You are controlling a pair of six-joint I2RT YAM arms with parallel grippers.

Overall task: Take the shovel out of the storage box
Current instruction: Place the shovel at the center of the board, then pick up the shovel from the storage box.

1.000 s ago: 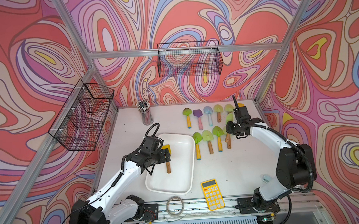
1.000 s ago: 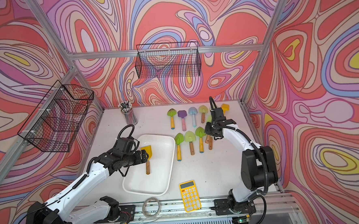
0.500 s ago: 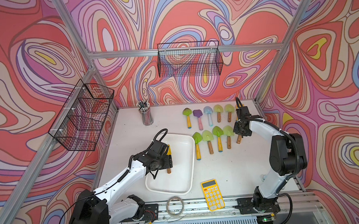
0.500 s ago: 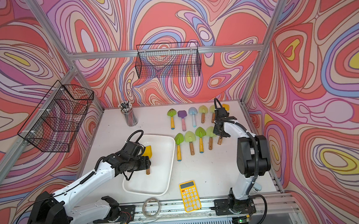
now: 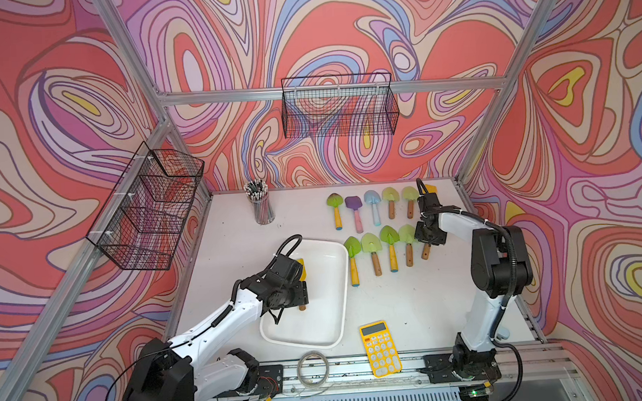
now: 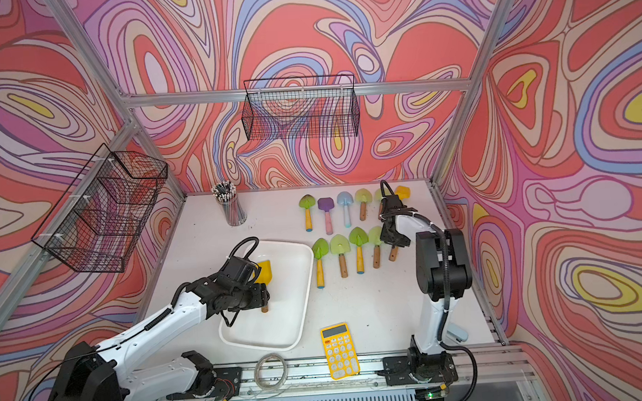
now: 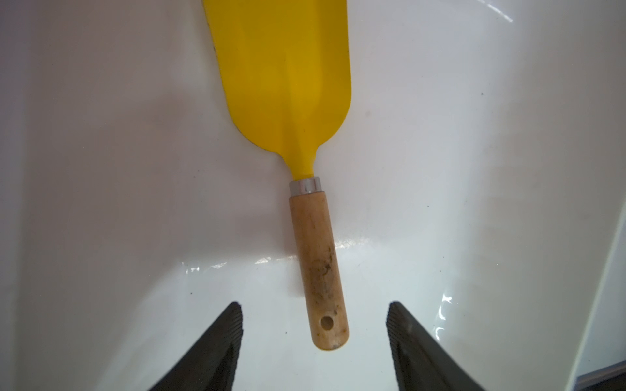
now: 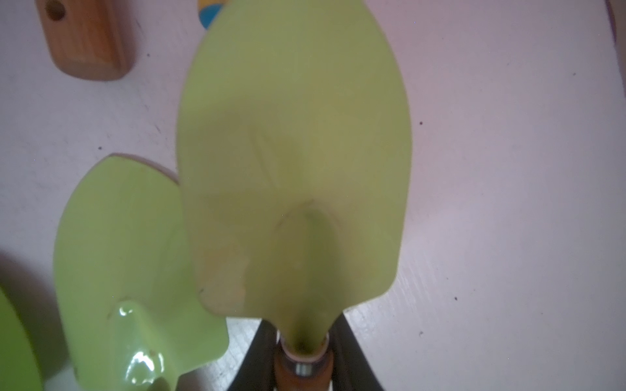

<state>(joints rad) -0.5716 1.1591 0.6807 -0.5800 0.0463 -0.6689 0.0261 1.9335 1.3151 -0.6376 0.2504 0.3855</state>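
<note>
— Toward 8 o'clock on the table [image 5: 235, 243], counting 12 as the back wall and 6 as the arm bases, what lies in the storage box [image 5: 318, 324]?

— One shovel [image 7: 302, 169], with a yellow blade and a wooden handle, flat on the box floor. In both top views it sits about in the middle of the box, blade to 12 and handle to 6.

— And the left gripper [image 7: 315, 308]?

— It is down inside the box, over the handle. The left wrist view shows its jaws standing apart, one ribbed finger [image 7: 220, 338] on each side of the handle's holed end. White floor shows between each finger and the wood, so it grips nothing.

— The right gripper [image 8: 304, 325]?

— It is at 2 o'clock, well apart from the box. Its jaws are clamped on a light green shovel [image 8: 294, 169], right at the metal collar where blade meets handle. In both top views that wooden handle pokes out from under the gripper toward 6.

— Is that one resting on the table?

— I cannot tell. In the right wrist view its blade overlaps the blade of the neighbouring green shovel [image 8: 135, 254].

— What else is on the table?

— There are two rows of loose shovels [image 5: 375, 251] between 12 and 2, and a cup of pencils [image 5: 261, 210] at 11. A yellow calculator [image 5: 380, 349] lies at 6, just beside the box's 5 o'clock corner and not touching it.
</note>
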